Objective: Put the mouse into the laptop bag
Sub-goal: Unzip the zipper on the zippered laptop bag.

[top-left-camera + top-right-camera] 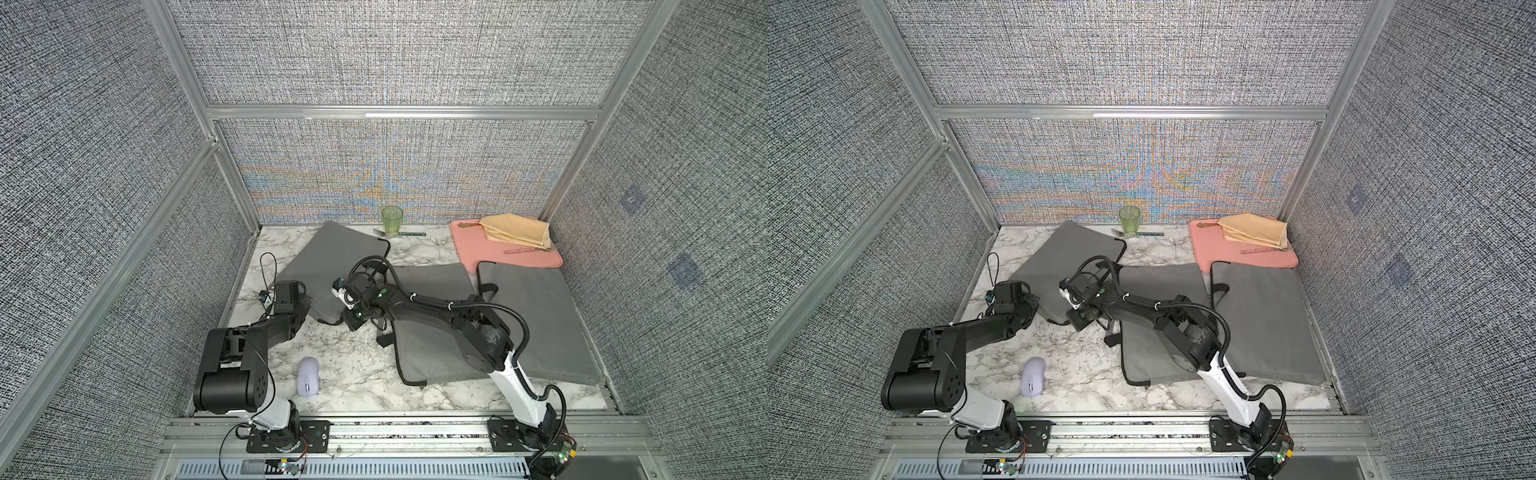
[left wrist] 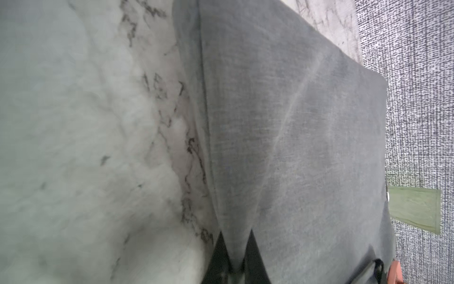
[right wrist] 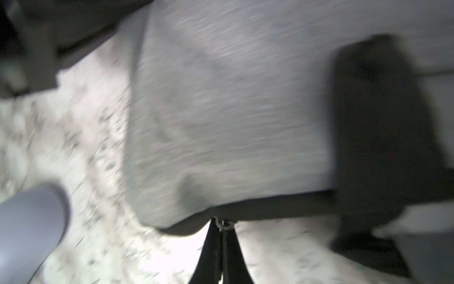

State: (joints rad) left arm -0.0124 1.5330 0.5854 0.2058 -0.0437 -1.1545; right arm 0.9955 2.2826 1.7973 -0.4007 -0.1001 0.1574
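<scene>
left gripper [image 2: 235, 234]: jaws pressed together on a fold of grey fabric at the edge of the laptop bag [image 2: 294, 123], where the cloth meets the marble table [image 2: 73, 123].

right gripper [image 3: 222, 223]: jaws closed tip to tip on the small metal zip pull [image 3: 225, 224] at the bag's black-trimmed corner. the view is blurred, but the ring sits between the tips.

in a top view both wrists are at the near edge of this bag, the leftmost of three.

mouse [image 1: 308, 377]: pale lilac, lying flat on the table near the front edge, just beside the left arm's lower link. it is well apart from the bag and outside it, and neither gripper touches it.

other items: two more grey bags [image 1: 436, 282] to the right, the right arm crossing over the nearer one. at the back stand a green cup [image 1: 392, 219] and a pink mat [image 1: 528, 259] carrying a folded yellow cloth [image 1: 515, 232].
</scene>
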